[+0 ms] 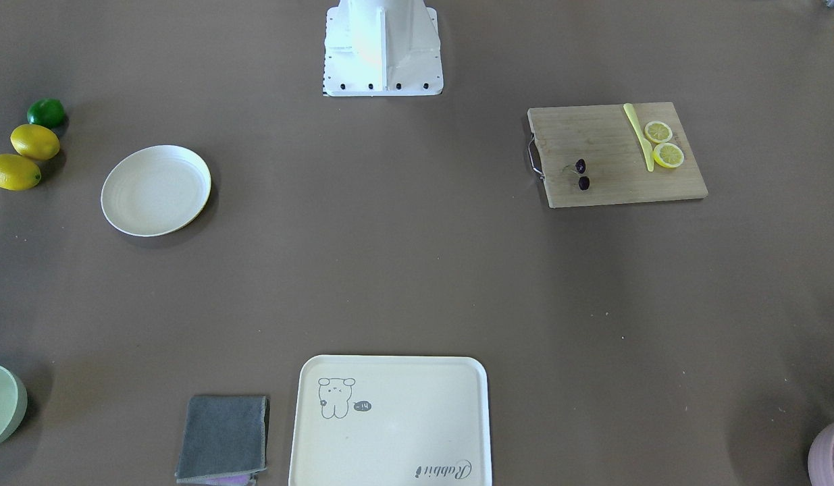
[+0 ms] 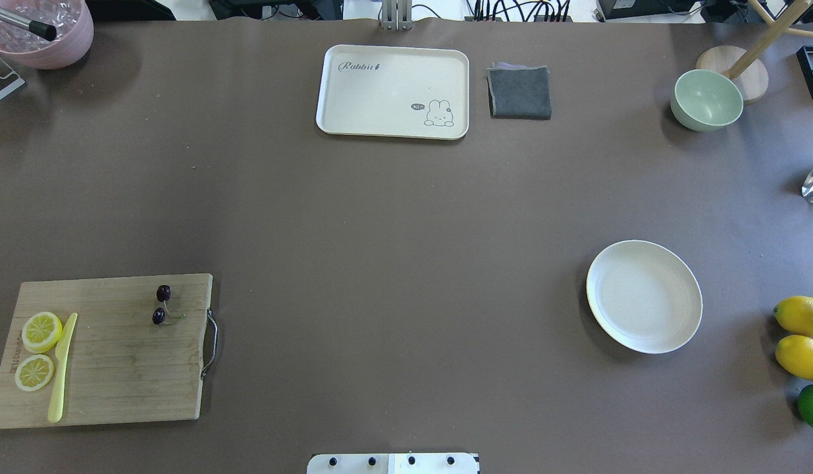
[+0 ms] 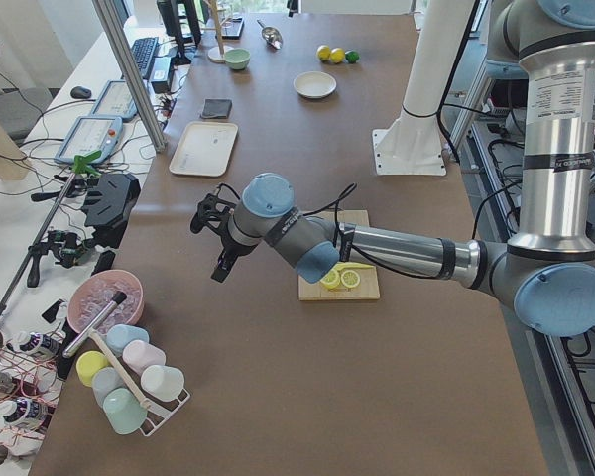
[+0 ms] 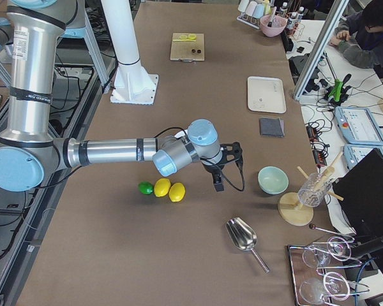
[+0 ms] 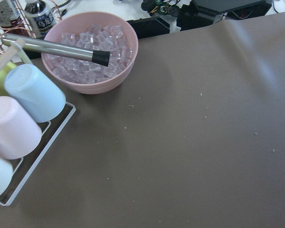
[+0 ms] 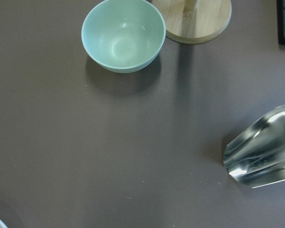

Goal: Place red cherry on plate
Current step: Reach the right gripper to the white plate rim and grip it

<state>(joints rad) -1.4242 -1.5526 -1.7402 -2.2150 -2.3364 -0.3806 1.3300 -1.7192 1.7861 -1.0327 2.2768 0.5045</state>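
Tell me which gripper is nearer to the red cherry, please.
Left. The left gripper hangs over the table beside the cutting board where the red cherry lies. The right gripper is at the table's opposite end, near the lemons and green bowl.

Robotics lab, not a kitchen. Two grey industrial arms with blue joint caps reach over the work surface: the left arm (image 3: 407,253) and the right arm (image 4: 108,152). A white pedestal (image 1: 383,47) is bolted to the long table (image 2: 406,217), which is covered in plain brown sheet. Aluminium frame posts (image 3: 129,69) stand along one edge.

The side bench (image 3: 30,178) is crowded with touchscreen pendants (image 3: 87,137), a keyboard (image 3: 142,55) and black cables (image 2: 511,8). A person (image 4: 367,44) sits at that bench.

Kitchenware reads as staged props: cutting board (image 2: 110,349), cup rack (image 3: 129,382), pink bowl (image 5: 92,52) of clear cubes, metal scoop (image 4: 246,239).
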